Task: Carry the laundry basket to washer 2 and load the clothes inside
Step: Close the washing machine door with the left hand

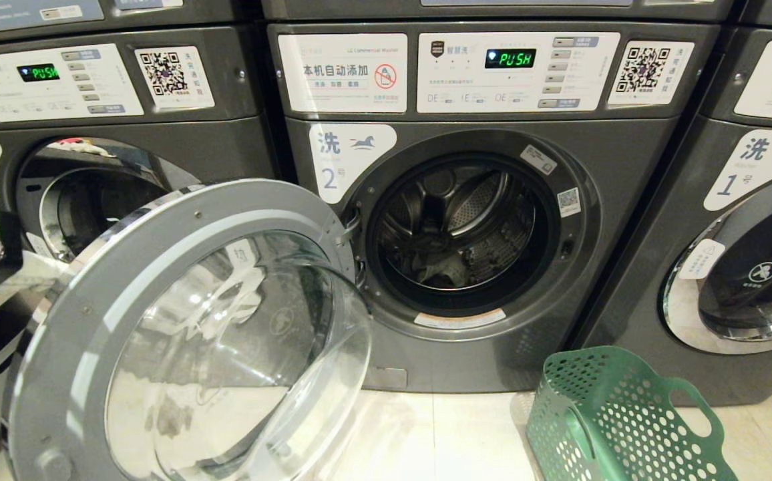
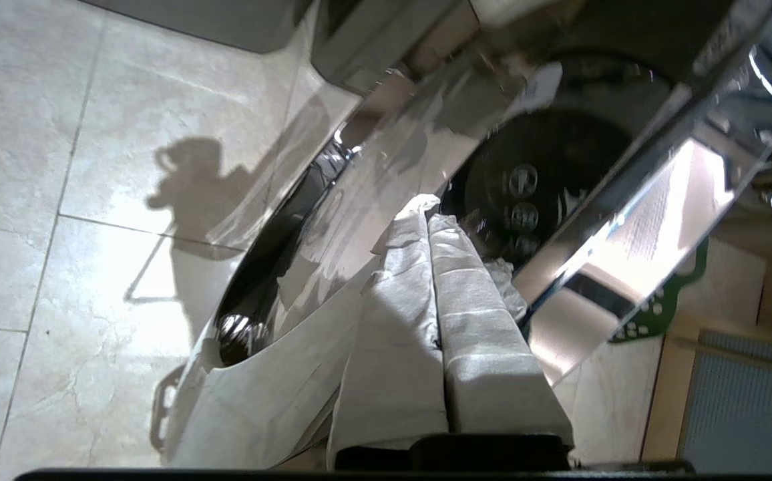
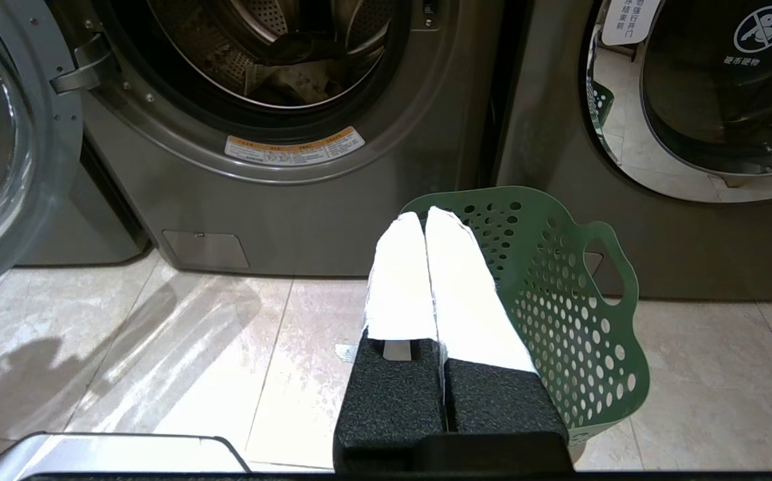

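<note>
**Laundromat floor, washer 2 loaded**

Pale tile floor [image 3: 125, 347] lies under both my arms. My left gripper [image 2: 429, 224] is pinched closed and empty, tips against the open door [image 2: 386, 167]. My right gripper [image 3: 426, 220], closed and empty, hovers just before the laundry basket [image 3: 559, 294]. Beyond it, the clothes [image 3: 299, 77] lie inside washer 2 [image 1: 479, 361].
</note>
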You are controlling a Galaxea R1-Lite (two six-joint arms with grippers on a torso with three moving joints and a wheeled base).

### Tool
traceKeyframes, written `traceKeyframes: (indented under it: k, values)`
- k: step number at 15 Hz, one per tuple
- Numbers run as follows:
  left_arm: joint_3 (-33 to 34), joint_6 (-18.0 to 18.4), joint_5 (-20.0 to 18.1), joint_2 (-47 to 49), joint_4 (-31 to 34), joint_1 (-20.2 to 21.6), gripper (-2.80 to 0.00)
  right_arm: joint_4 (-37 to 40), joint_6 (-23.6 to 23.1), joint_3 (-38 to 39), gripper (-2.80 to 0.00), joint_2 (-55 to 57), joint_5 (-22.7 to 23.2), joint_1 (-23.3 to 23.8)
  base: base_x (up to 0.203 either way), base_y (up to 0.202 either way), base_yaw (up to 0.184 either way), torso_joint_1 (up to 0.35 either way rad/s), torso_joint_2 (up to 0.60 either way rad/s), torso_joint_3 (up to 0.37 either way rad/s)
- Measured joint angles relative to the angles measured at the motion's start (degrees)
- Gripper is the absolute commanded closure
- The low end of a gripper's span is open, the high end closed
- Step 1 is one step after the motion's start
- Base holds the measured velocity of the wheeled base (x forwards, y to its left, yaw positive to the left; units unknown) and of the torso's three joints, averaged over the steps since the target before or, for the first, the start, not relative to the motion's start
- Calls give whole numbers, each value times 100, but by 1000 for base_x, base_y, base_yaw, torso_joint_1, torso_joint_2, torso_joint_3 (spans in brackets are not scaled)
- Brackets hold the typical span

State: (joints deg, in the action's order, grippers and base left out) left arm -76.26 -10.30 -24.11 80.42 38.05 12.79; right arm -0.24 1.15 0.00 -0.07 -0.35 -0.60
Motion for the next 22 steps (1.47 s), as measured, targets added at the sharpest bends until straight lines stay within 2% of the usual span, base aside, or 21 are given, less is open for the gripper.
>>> traceKeyframes:
  k: [3,8,12,17,22]
  values:
    - [415,-4,0,-656,153,-709,0,0,6,0,0,0,-2,0,0,0,0,0,0,0]
    - [846,-138,-12,-1372,80,-2198,0,2,6,0,0,0,0,0,0,0,0,0,0,0]
    - [1058,-268,-6,-1535,-484,-3202,0,0,6,0,0,0,0,0,0,0,0,0,0,0]
    - [1283,-267,0,-1275,-1344,-3967,0,0,9,0,0,0,0,0,0,0,0,0,0,0]
    - [1319,-249,112,-371,-2402,-4532,0,2,9,0,0,0,0,0,0,0,0,0,0,0]
